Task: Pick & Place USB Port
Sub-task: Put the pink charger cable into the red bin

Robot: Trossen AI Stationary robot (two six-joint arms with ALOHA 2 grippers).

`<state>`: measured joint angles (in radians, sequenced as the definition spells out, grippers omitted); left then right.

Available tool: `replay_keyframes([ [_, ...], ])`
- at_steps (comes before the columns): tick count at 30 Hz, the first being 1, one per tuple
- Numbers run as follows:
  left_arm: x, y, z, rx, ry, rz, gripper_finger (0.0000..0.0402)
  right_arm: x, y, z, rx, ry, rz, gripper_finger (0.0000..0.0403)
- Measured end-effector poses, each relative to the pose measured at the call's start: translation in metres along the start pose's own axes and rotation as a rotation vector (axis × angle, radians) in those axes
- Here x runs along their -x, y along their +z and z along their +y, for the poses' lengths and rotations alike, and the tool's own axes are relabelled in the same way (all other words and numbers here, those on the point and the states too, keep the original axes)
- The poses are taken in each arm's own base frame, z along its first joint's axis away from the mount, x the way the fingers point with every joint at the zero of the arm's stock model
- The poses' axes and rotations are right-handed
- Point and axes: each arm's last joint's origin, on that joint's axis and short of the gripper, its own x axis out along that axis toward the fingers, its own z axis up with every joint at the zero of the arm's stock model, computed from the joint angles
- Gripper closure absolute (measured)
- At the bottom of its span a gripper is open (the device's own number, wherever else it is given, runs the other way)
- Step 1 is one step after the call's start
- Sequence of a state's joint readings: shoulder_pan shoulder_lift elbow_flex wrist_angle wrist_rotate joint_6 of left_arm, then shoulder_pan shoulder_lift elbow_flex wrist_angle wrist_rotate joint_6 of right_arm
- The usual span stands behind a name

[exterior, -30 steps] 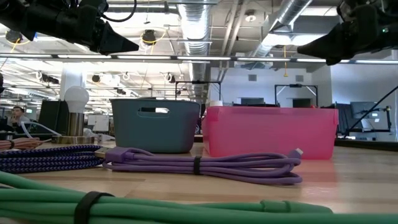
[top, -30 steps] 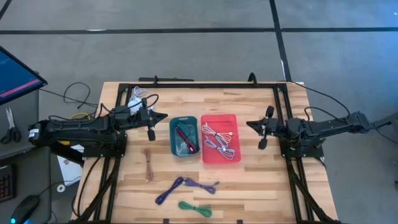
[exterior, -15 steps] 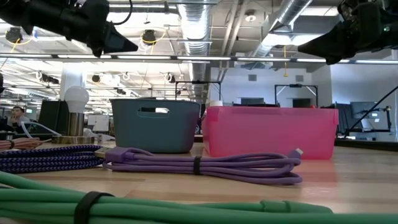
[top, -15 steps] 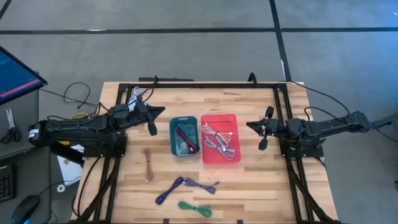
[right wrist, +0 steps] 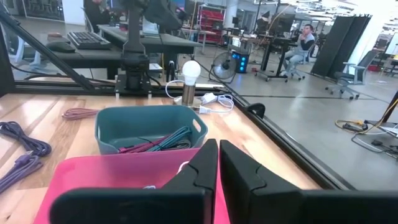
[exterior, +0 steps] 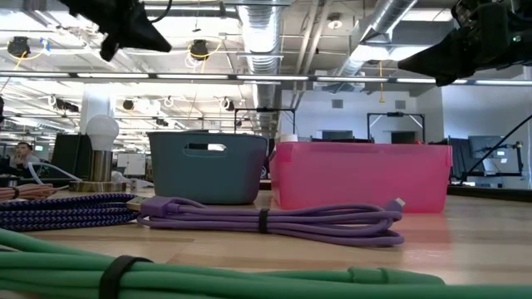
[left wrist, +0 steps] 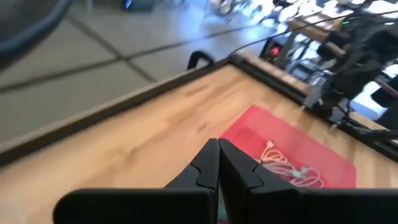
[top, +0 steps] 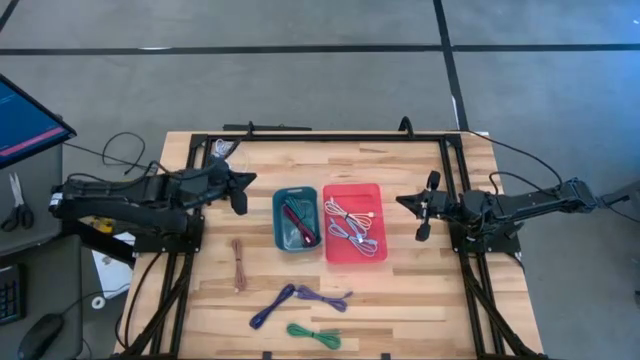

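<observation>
The left gripper (top: 240,190), clenched and empty, hangs left of the teal bin (top: 296,221), while the right gripper (top: 419,211), also clenched, waits beside the pink bin (top: 352,222).

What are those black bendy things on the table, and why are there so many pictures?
They are two robot arms. One camera looks down from above, one sits low on the table, and one rides on each wrist. The left tool and the right tool are both shut and hold nothing. Between them stand a teal bin and a pink bin, with cables inside. On the wooden table lie loose cables: a brown cable, a purple cable, a dark blue cable and a green cable.
</observation>
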<state>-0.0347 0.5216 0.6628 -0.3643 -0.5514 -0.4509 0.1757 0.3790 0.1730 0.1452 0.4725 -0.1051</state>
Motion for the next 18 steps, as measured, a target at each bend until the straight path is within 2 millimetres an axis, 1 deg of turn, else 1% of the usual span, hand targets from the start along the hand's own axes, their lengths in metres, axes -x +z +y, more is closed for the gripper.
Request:
replay_keyframes([
  [4,0.001,0.007,-0.008,0.103,0.019,0.092,0.0397,0.000,0.000,0.000,0.000,0.000,-0.001,0.0393],
  [8,-0.007,0.000,-0.013,0.142,0.111,0.256,0.0397,0.000,0.000,0.000,-0.001,-0.001,-0.002,0.0393],
  [15,-0.018,-0.035,-0.006,0.250,0.361,0.675,0.0398,0.000,0.000,0.000,-0.003,-0.001,-0.005,0.0393],
  [18,-0.022,-0.045,-0.006,0.248,0.446,0.783,0.0398,0.000,0.000,0.000,-0.002,-0.001,-0.004,0.0393],
])
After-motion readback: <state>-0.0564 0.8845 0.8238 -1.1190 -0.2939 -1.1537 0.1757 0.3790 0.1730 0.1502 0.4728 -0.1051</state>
